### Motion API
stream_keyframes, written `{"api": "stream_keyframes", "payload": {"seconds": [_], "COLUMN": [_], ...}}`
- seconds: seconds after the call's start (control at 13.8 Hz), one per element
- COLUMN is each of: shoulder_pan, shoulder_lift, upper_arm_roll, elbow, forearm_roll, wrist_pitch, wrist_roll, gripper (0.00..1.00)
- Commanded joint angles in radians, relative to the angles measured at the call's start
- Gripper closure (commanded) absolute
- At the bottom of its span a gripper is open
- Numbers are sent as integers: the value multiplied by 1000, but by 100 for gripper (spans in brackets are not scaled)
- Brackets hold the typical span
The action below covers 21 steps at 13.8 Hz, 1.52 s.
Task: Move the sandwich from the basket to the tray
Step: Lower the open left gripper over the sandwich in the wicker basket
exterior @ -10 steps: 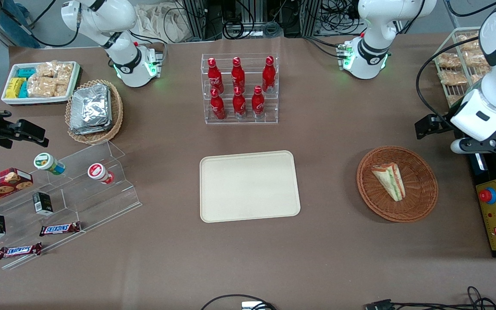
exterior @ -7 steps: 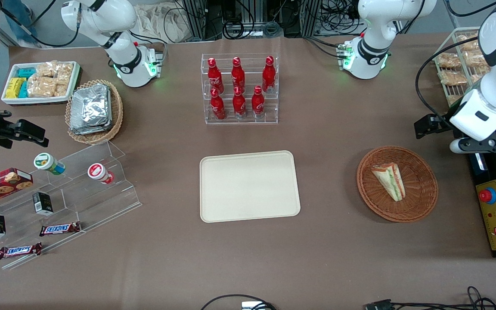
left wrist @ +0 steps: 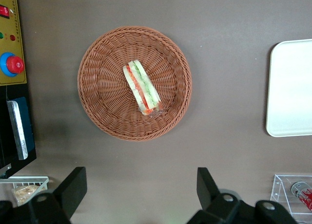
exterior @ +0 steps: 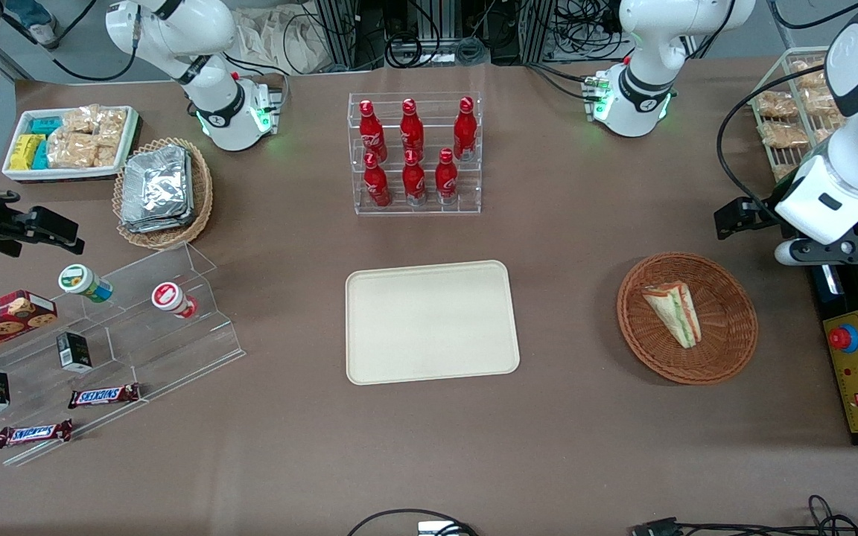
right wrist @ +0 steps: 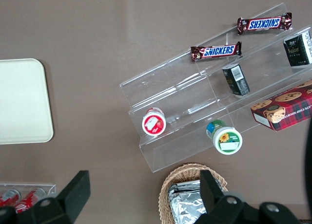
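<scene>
A brown table (exterior: 585, 223) carried everything, and the cream tray (exterior: 431, 321) at its middle serves as the landmark. Toward the parked arm's end from the tray, a white bin (exterior: 70, 141) held yellow, teal and tan snack packs, and just beside it a light wicker basket (exterior: 205, 185) held a stack of silver foil packs. Nearer the front camera than these, a clear stepped stand (exterior: 112, 350) carried two round-lidded cups, two small dark boxes and two Snickers bars, with a red cookie box (exterior: 1, 317) at its end.

Farther from the front camera than the tray, a clear rack (exterior: 415, 152) held six red bottles in two rows. The tray itself lay bare.

Toward the working arm's end from the tray, well apart from it, sat the round reddish-brown basket (exterior: 687, 318). In it lay the sandwich (exterior: 673, 313), a wedge resting on its side with green and red layers showing, close to the basket's centre. The gripper (left wrist: 139, 192) hung above the table just beside the basket, farther from the tray, its jaws spread wide apart and holding nothing. A wire rack (exterior: 790, 112) of bagged snacks stood at the table's edge farther from the front camera.
</scene>
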Motion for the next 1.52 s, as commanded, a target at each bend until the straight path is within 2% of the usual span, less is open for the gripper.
{"api": "stream_keyframes", "payload": {"seconds": [0.0, 0.36, 0.65, 1.01, 1.45], "shoulder_pan": [8, 25, 29, 75, 81], "shoulder_lift": [-30, -15, 37, 183, 345], "upper_arm_roll": [-2, -2, 0, 0, 0], "elbow": [-31, -39, -91, -132, -131], "forearm_roll": [-14, -14, -4, -4, -12], "wrist_pitch": [5, 16, 112, 255, 387], "wrist_roll": [5, 0, -1, -29, -173], "gripper": [0, 0, 0, 0, 1]}}
